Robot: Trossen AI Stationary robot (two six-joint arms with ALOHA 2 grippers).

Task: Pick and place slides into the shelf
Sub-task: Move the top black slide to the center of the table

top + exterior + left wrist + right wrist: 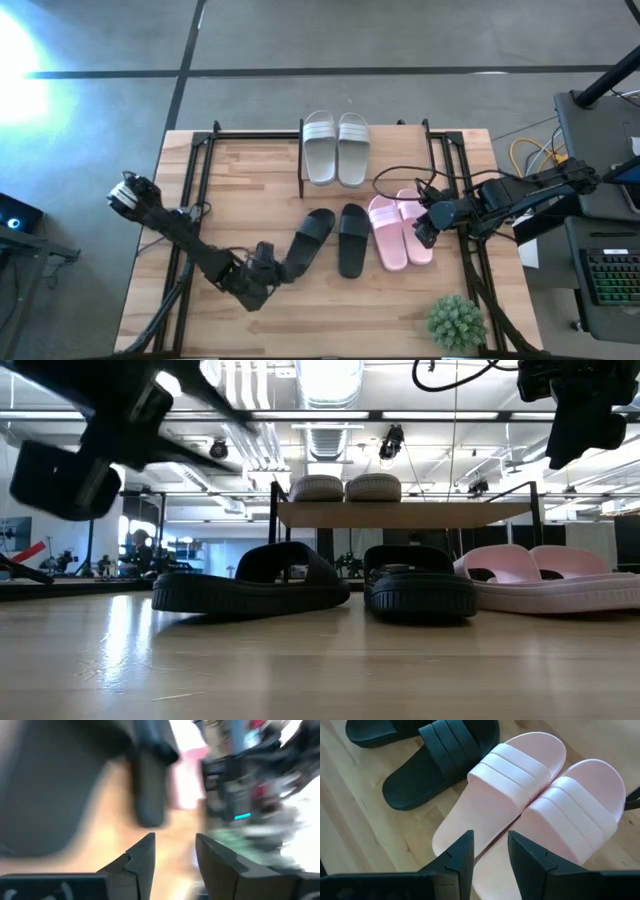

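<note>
The shelf (400, 150) stands at the table's far middle, and the pale grey pair (335, 148) rests sole-down on the left part of its board (420, 513). Two black slides (310, 240) (352, 238) and the pink pair (400, 230) lie flat on the tabletop in front of it. My left gripper (266, 264) is open and raised above the table beside the heel of the left black slide (250, 585); its wrist view is blurred (175, 837). My right gripper (424, 232) is open and hovers over the pink pair (520, 795), fingers (490, 835) pointing down at it.
A small green plant (457, 322) stands at the table's near right corner. Cables (400, 180) loop over the shelf's right end near the right arm. A keyboard (612, 275) and equipment sit off the table's right side. Bare wood lies left of the shelf (250, 170).
</note>
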